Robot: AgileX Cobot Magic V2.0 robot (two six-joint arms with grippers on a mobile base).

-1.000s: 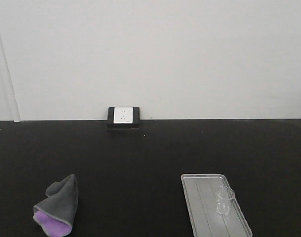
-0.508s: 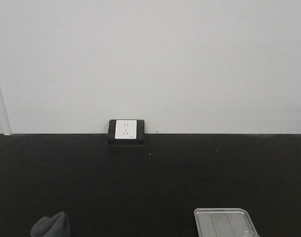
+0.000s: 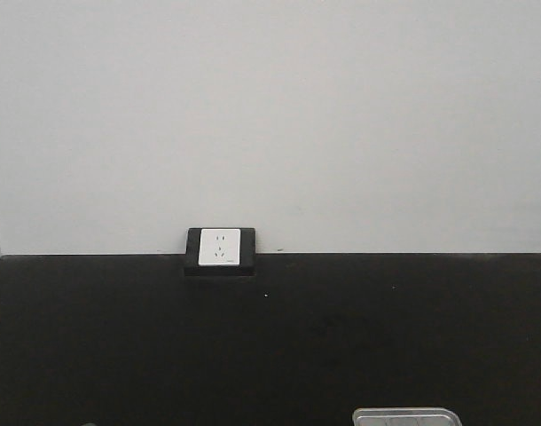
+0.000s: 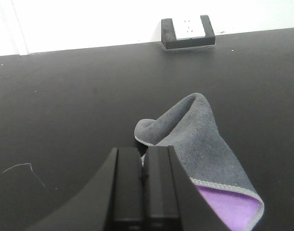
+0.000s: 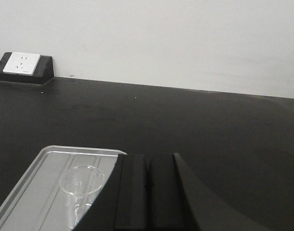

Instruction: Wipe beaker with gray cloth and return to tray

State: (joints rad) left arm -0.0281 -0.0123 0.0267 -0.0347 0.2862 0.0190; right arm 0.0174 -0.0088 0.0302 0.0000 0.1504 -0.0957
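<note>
The gray cloth [image 4: 200, 139] lies bunched on the black table, its purple underside showing at the near right corner. My left gripper [image 4: 143, 159] is shut and empty, just short of the cloth's near left fold. The small clear beaker [image 5: 81, 185] stands upright in the silver tray [image 5: 36, 192]. My right gripper [image 5: 148, 163] is shut with nothing in it, to the right of the beaker, above the tray's right edge. In the front view only the tray's far rim [image 3: 403, 414] shows at the bottom edge.
A black block with a white wall socket [image 3: 220, 252] sits at the back of the black table [image 3: 270, 346] against the white wall. The same socket [image 4: 187, 32] shows in the left wrist view, and the socket [image 5: 22, 66] appears far left in the right wrist view.
The front view has tilted upward: the cloth and beaker have slid out of the bottom of the frame, and only the tray's far rim remains.
</note>
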